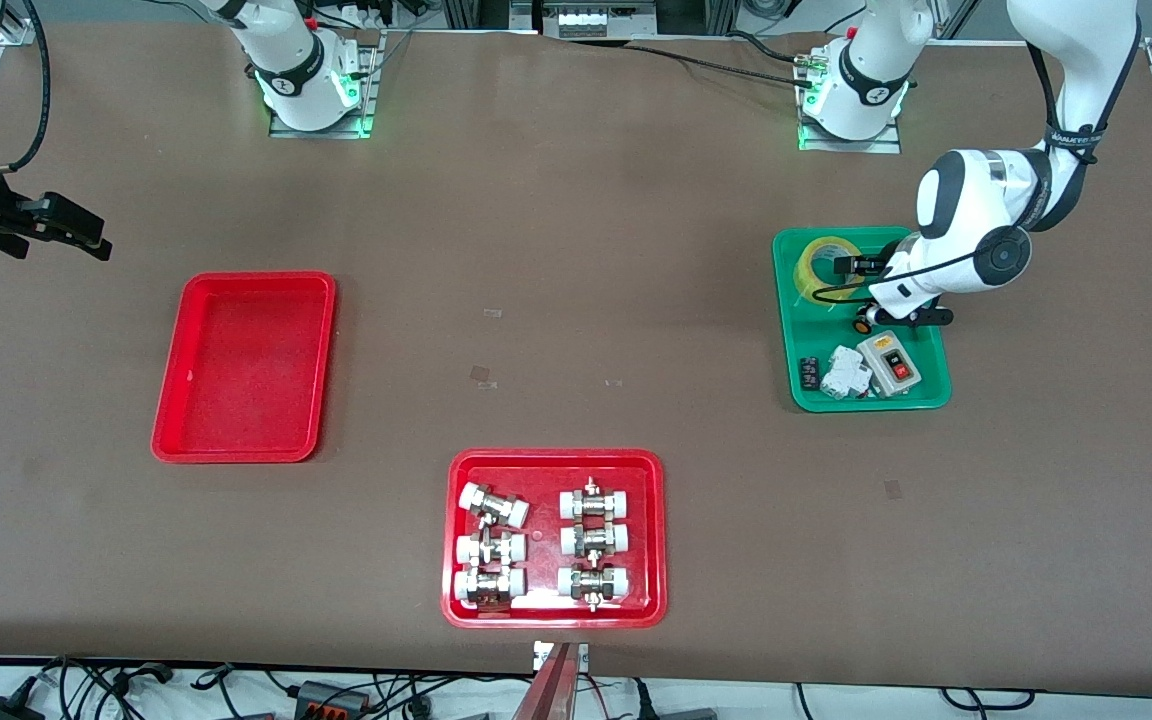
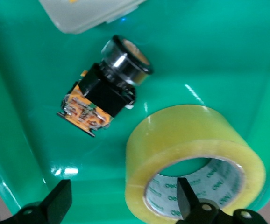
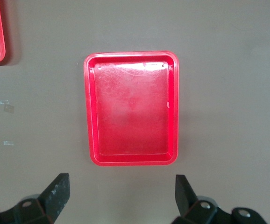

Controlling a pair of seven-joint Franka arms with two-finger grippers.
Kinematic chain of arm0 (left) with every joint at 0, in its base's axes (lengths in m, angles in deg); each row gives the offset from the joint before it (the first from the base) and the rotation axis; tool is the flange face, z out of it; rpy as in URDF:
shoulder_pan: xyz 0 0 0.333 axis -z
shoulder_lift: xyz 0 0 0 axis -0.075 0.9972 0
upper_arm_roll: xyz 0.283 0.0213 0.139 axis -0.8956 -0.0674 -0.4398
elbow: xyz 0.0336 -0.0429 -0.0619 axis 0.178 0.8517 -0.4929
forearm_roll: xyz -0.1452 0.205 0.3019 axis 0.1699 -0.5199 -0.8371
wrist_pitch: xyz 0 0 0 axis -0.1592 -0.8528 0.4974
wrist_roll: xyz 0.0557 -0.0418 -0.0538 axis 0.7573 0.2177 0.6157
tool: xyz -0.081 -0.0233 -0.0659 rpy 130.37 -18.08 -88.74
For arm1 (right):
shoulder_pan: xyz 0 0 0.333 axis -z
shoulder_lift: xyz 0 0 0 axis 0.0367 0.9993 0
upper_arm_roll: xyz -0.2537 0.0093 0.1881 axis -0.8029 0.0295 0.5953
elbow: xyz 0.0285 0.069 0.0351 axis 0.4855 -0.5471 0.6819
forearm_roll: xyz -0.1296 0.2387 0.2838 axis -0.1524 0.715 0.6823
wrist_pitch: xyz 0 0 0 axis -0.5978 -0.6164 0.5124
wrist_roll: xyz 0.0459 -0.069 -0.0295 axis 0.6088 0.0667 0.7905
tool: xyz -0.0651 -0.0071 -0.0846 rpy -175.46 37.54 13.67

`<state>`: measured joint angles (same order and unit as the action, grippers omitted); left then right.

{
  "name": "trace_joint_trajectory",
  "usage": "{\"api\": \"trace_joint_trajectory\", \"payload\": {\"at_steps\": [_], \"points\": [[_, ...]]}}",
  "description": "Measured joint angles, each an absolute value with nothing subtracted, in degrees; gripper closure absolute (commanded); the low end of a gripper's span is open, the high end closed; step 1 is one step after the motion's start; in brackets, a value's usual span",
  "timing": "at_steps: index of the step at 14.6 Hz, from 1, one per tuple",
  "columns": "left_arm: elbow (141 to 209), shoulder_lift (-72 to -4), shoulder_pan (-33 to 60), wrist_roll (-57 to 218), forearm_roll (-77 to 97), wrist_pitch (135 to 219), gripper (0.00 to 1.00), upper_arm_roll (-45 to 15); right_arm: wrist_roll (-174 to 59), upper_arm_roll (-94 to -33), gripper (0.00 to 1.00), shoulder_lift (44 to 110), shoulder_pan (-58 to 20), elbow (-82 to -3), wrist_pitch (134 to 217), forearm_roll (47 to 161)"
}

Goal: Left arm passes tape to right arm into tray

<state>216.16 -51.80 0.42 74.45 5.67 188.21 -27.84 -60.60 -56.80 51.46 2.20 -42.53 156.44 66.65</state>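
Note:
The tape [image 1: 824,262], a yellowish roll with a pale printed core [image 2: 191,149], lies flat in the green tray [image 1: 786,330] at the left arm's end of the table. My left gripper [image 2: 123,200] is down in that tray and open. One fingertip [image 2: 184,198] is inside the roll's core and the other is outside over the tray floor, so the jaws straddle the roll's wall. The plain red tray [image 1: 246,365] [image 3: 130,107] is empty. My right gripper [image 3: 121,196] hangs open over bare table beside that red tray and holds nothing.
The green tray also holds a black and orange push button [image 2: 107,88], a white switch box [image 1: 889,362] and a white breaker [image 1: 846,375]. A second red tray [image 1: 556,458] with several white-capped metal fittings sits near the table's front edge.

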Motion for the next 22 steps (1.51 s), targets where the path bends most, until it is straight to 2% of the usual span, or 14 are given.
{"api": "trace_joint_trajectory", "payload": {"at_steps": [2, 4, 9, 12, 15, 18, 22], "points": [[216.17, -51.49, 0.30, 74.29, 5.70, 188.28, 0.49, -27.80, -60.60, -56.80, 0.00, 51.46, 2.21, -42.53, 156.44, 66.65], [216.20, -51.40, 0.40, 74.25, 6.94, 188.28, 0.65, -27.69, -60.60, -56.80, 0.00, 51.47, 2.22, -42.53, 156.44, 66.64], [216.21, -51.34, 0.61, 74.10, 8.32, 188.24, 0.75, -26.87, -60.60, -56.81, 0.00, 51.67, 2.34, -42.53, 156.44, 66.63], [216.13, -51.34, 0.61, 74.07, 8.34, 188.18, 0.77, -26.00, -60.60, -56.81, 0.00, 51.68, 2.39, -42.53, 156.44, 66.63], [214.42, -51.61, 0.61, 73.96, 8.35, 185.34, 0.86, -25.73, -60.60, -56.80, 0.00, 51.69, 2.39, -42.54, 156.44, 66.63], [208.45, -52.91, 0.60, 72.87, 8.36, 177.39, 0.87, -25.71, -60.60, -56.80, 0.00, 51.69, 2.40, -42.54, 156.44, 66.63], [194.17, -54.10, 0.69, 71.41, 8.75, 161.38, 0.89, -25.32, -60.60, -56.79, 0.00, 51.72, 2.40, -42.54, 156.46, 66.63]]}}
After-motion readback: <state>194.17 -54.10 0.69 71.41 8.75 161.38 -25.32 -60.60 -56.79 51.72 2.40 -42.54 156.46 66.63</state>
